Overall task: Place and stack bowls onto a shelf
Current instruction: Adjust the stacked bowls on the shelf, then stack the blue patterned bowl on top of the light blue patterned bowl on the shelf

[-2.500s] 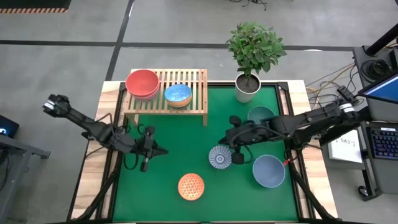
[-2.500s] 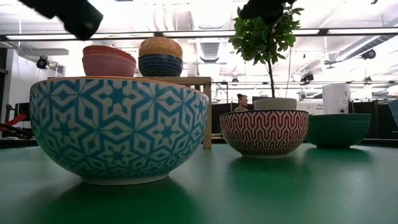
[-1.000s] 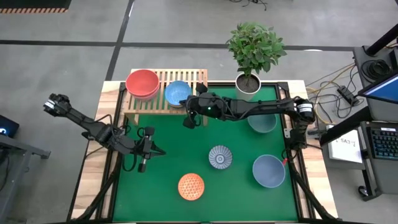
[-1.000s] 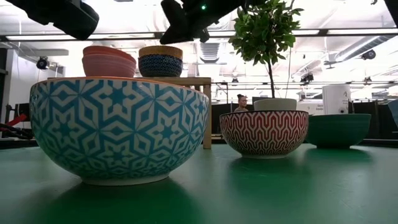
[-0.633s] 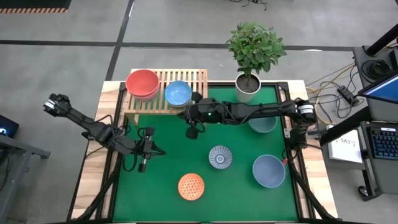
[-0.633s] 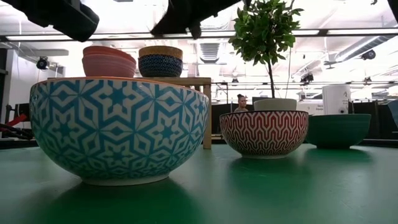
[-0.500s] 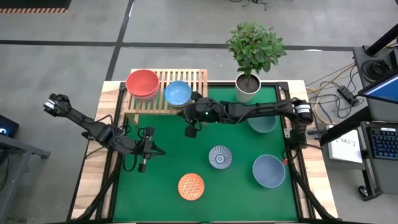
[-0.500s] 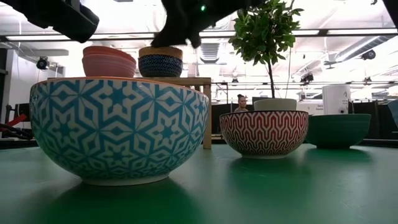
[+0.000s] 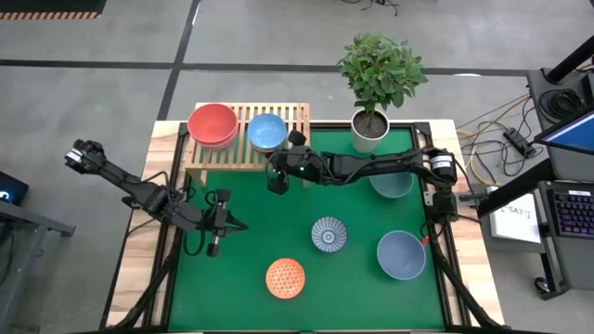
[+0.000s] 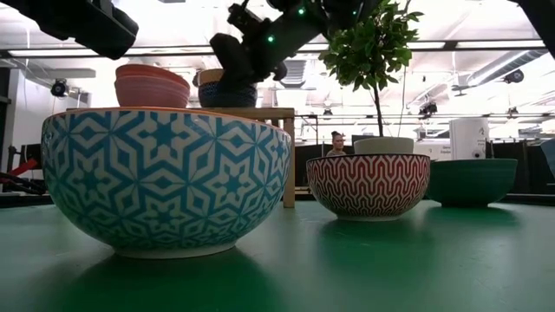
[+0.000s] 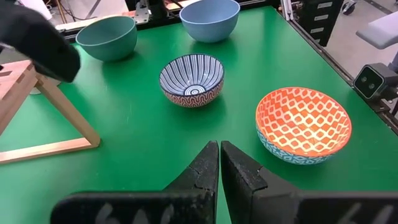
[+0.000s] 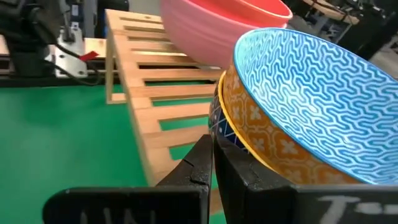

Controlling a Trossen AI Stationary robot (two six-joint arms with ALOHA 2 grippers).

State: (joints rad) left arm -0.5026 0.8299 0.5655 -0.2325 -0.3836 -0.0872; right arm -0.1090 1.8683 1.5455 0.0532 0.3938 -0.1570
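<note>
From above, the right gripper (image 9: 275,178) sits centre-frame at the shelf (image 9: 295,141) front edge, beside the stacked blue bowl (image 9: 266,132). Its wrist view shows fingers (image 12: 200,163) pressed together (nothing between them). The left gripper (image 11: 219,163), lower left overhead, is likewise clenched empty.

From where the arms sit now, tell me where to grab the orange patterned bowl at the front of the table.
Grip the orange patterned bowl by its rim, one finger inside and one outside, coming straight down from above. It sits upright and open on the green table with nothing in it or touching it, and its sides curve too widely to span. The left gripper is probably closest.
</note>
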